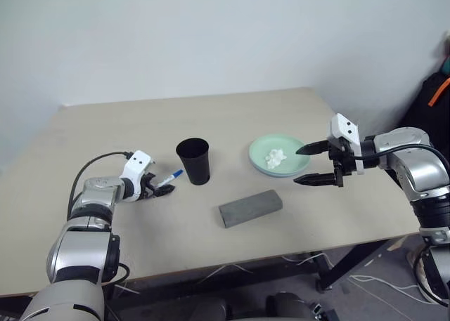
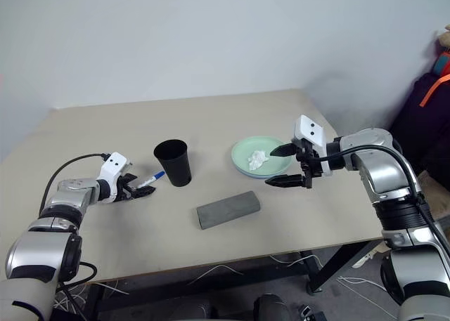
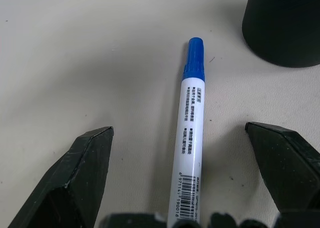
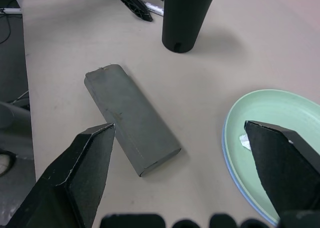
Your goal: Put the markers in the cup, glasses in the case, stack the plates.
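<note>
Blue-capped marker [image 3: 189, 133] lies between the wide-open left tool's [image 3: 182, 173] fingers, unclamped; right tool [image 1: 314, 165] gapes empty.

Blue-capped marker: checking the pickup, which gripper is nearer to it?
Left. The left gripper straddles the blue-capped marker, open; the right gripper hangs by the plates.

one marker [image 3: 190, 133], one cup [image 1: 193, 160], one case [image 1: 250, 208], two plates [image 4: 260, 153]

black cup [image 1: 193, 160], grey case [image 1: 250, 208], mint plate [image 1: 271, 151]
</note>
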Controlling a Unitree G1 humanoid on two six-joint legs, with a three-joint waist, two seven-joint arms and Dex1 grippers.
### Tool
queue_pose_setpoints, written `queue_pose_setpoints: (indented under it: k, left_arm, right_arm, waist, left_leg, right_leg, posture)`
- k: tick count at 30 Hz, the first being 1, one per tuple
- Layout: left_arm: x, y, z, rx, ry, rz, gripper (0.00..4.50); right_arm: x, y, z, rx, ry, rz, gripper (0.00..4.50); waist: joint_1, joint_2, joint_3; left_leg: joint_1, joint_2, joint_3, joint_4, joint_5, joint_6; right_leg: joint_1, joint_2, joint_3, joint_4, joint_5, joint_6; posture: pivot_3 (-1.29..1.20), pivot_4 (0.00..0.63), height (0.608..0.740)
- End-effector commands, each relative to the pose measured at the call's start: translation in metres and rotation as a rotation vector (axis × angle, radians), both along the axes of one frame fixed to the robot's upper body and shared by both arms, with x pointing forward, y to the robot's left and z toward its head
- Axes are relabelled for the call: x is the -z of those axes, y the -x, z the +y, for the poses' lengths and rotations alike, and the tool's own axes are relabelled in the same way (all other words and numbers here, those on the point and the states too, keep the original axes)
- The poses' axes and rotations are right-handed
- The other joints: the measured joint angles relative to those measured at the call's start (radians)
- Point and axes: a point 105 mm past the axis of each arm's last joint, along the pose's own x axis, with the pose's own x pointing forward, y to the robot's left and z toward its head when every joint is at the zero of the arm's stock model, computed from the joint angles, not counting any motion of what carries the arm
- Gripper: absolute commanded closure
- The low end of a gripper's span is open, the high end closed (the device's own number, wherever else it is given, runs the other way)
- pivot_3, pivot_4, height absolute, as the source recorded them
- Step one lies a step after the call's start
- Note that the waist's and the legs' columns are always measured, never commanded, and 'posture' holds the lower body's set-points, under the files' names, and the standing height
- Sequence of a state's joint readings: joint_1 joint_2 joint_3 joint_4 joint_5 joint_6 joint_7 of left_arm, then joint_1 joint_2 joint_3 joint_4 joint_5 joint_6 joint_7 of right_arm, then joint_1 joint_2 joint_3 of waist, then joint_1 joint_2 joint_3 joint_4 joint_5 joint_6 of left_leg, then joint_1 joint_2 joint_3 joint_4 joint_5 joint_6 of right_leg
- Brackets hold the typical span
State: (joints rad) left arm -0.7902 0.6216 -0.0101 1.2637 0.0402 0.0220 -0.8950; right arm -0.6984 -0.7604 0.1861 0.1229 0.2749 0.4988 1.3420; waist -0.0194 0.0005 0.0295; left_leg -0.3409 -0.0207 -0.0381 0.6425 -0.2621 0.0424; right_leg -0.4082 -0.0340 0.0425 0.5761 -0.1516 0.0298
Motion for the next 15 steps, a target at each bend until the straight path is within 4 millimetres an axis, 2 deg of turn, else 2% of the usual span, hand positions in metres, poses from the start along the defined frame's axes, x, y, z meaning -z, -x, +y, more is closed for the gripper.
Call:
queue_pose_setpoints:
  k: [1, 8, 11, 15]
  left_arm:
    - [0.0082, 0.0039, -0.0034, 0.005, 0.009, 0.025, 0.01]
    - [0.0106, 0.0049, -0.01, 0.032, 0.022, 0.039, 0.01]
    - [0.0109, 0.0058, -0.011, 0.046, 0.019, 0.049, 0.61]
    - [0.0126, 0.0079, -0.0124, 0.067, 0.013, 0.071, 2.0]
  right_arm:
    - [-0.0172, 0.0, 0.0007, -0.007, -0.016, -0.062, 0.0]
    - [-0.0169, -0.0005, 0.0001, -0.007, -0.013, -0.066, 0.0]
    - [-0.0171, -0.0002, 0.0005, -0.008, -0.014, -0.064, 0.0]
    - [-0.0169, 0.0, 0.0005, -0.008, -0.015, -0.063, 0.0]
  waist:
    - [0.0, 0.0, 0.0]
    - [0.002, 0.001, -0.001]
    - [0.002, 0.001, -0.001]
    - [0.001, 0.001, -0.001]
  left_leg:
    - [0.0, 0.0, 0.0, 0.0, 0.0, 0.0]
    - [0.0, -0.001, 0.0, 0.0, 0.0, 0.0]
    - [0.0, -0.001, 0.0, 0.0, 0.0, 0.0]
    - [0.0, -0.001, 0.0, 0.0, 0.0, 0.0]
  right_leg:
    - [0.0, 0.0, 0.0, 0.0, 0.0, 0.0]
    - [0.001, 0.0, 0.0, 0.0, 0.0, 0.0]
    - [0.001, 0.0, 0.0, 0.0, 0.0, 0.0]
    - [0.001, 0.0, 0.0, 0.0, 0.0, 0.0]
  posture:
    - [0.0, 0.0, 0.727]
    - [0.0, 0.0, 0.727]
    - [0.0, 0.0, 0.727]
    - [0.0, 0.0, 0.727]
